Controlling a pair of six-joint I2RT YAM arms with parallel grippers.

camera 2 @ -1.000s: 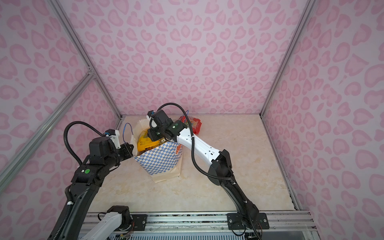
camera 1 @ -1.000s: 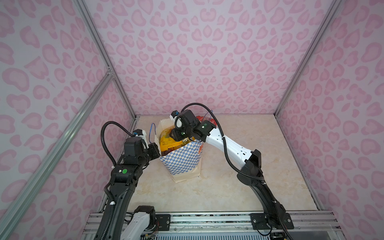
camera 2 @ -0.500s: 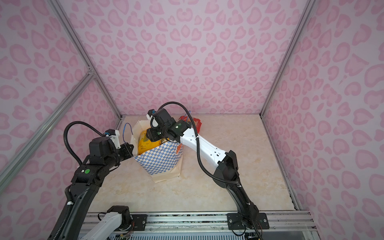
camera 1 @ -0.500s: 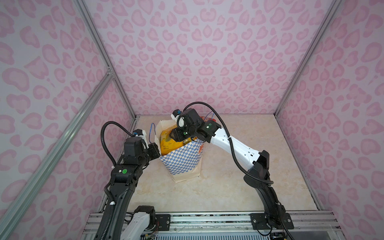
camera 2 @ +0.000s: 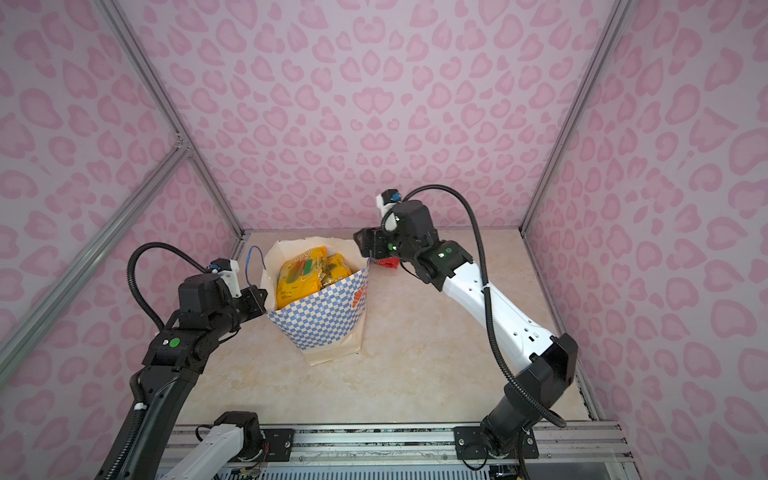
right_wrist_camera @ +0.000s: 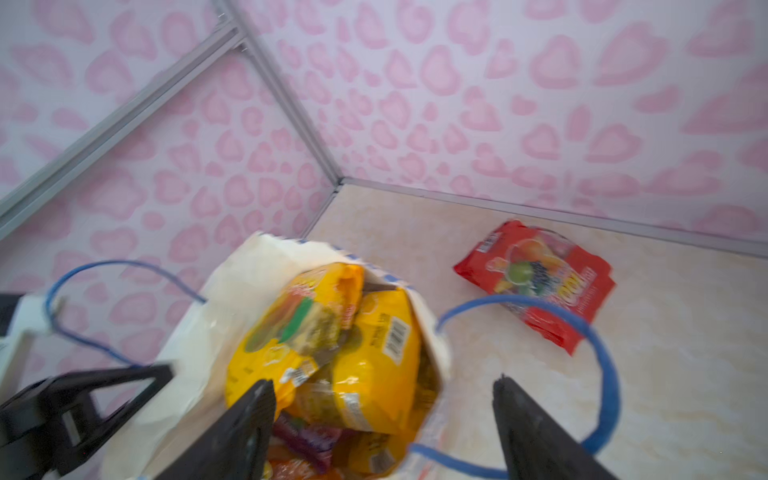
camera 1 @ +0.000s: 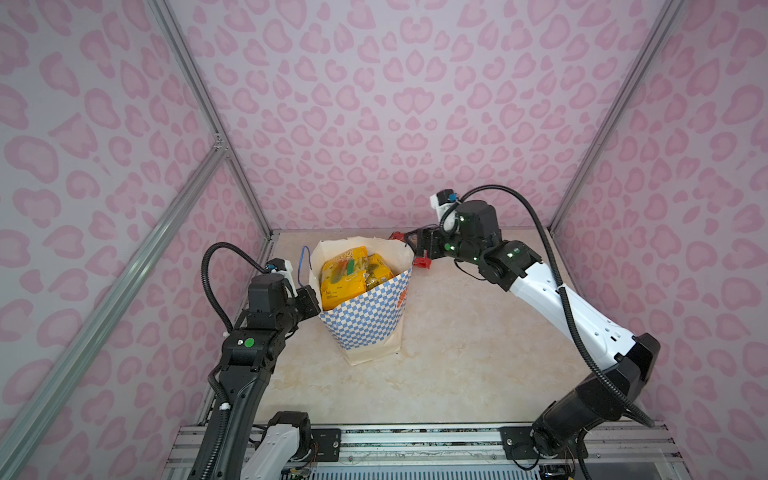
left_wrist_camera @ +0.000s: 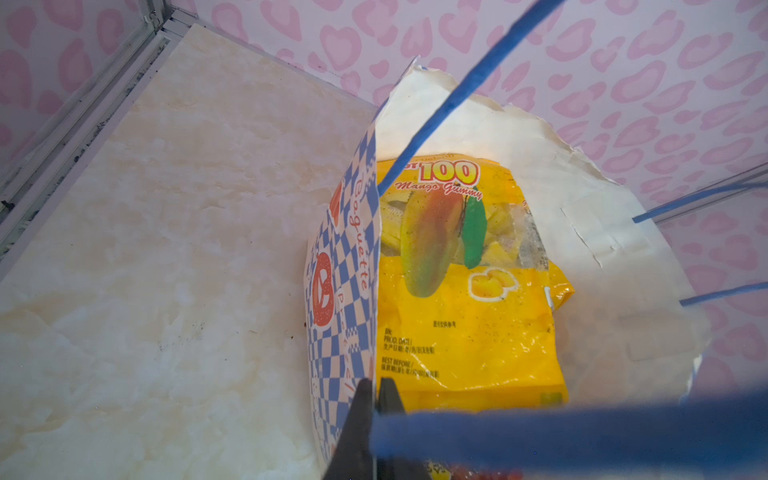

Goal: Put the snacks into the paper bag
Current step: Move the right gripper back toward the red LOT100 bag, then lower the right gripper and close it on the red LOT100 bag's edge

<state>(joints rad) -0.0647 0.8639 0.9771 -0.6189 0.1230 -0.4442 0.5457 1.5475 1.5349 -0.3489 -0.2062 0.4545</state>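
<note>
The left gripper [left_wrist_camera: 376, 399] is pinching the left rim of the paper bag [camera 1: 365, 320], jaws pressed together on the paper. The right gripper [right_wrist_camera: 382, 384] is hovering above the bag's far right corner, jaws spread wide and empty. Yellow snack packets [camera 1: 347, 272] are sitting inside the bag. A red packet [right_wrist_camera: 536, 282] is lying on the table [camera 1: 457, 332] just behind it.

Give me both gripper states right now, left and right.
Left gripper: shut, pinching the rim of the paper bag.
Right gripper: open, holding nothing.
</note>
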